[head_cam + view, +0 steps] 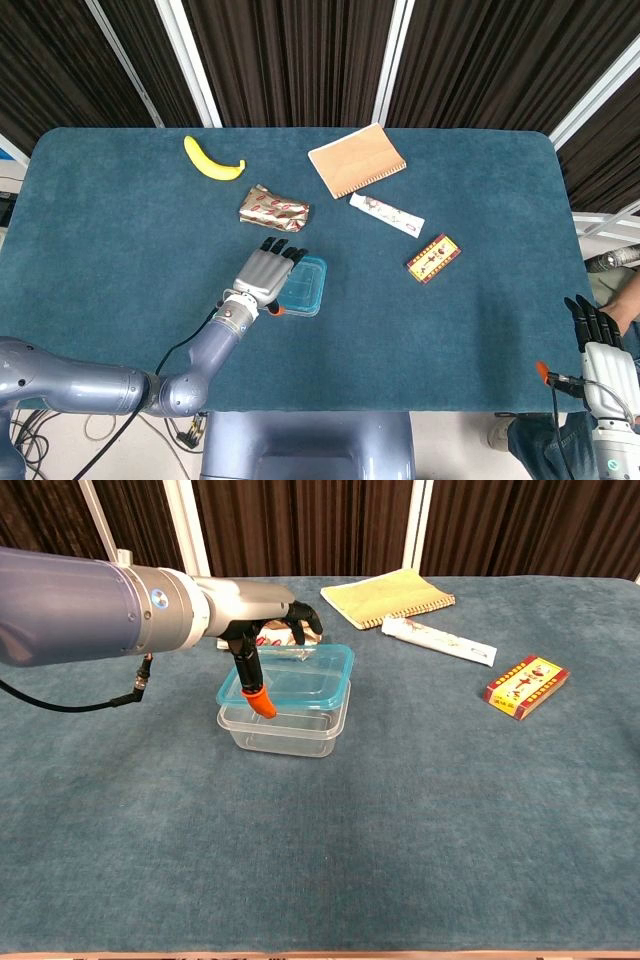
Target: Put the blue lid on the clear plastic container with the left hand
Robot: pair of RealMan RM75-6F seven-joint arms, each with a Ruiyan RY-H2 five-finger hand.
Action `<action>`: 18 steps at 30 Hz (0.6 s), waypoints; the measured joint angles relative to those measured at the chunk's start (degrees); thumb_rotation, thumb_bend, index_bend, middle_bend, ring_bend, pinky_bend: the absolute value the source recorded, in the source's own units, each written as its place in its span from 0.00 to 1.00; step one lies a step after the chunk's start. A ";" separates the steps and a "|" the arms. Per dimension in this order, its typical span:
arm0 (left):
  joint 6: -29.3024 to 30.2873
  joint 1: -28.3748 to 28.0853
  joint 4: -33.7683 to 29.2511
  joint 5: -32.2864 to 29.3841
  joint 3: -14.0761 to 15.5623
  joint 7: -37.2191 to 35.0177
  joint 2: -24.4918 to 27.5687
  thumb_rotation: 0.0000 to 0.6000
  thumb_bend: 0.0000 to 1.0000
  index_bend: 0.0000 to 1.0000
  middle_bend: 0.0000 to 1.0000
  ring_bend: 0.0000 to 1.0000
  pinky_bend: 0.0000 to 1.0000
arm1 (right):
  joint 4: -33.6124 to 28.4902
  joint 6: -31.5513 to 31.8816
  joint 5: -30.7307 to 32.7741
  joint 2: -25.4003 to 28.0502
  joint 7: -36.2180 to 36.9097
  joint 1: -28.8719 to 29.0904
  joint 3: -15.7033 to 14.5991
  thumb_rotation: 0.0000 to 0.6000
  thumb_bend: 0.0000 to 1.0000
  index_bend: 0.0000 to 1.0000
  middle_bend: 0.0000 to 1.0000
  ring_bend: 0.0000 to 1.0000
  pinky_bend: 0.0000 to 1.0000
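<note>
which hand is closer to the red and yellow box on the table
The left. The left hand holds the blue lid mid-table, left of the box. The right hand hangs off the table's near right edge, somewhat farther away.
</note>
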 measured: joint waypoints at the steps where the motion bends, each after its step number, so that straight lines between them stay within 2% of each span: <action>1: -0.01 -0.07 0.11 0.03 0.10 0.05 -0.13 1.00 0.15 0.10 0.23 0.00 0.00 | 0.00 0.00 0.01 0.00 0.00 0.01 0.01 1.00 0.27 0.02 0.00 0.00 0.00; 18: 0.47 -0.56 1.74 0.24 1.43 0.99 -1.62 1.00 0.15 0.10 0.23 0.00 0.00 | 0.02 0.04 -0.01 0.04 0.11 -0.01 0.02 1.00 0.27 0.02 0.00 0.00 0.00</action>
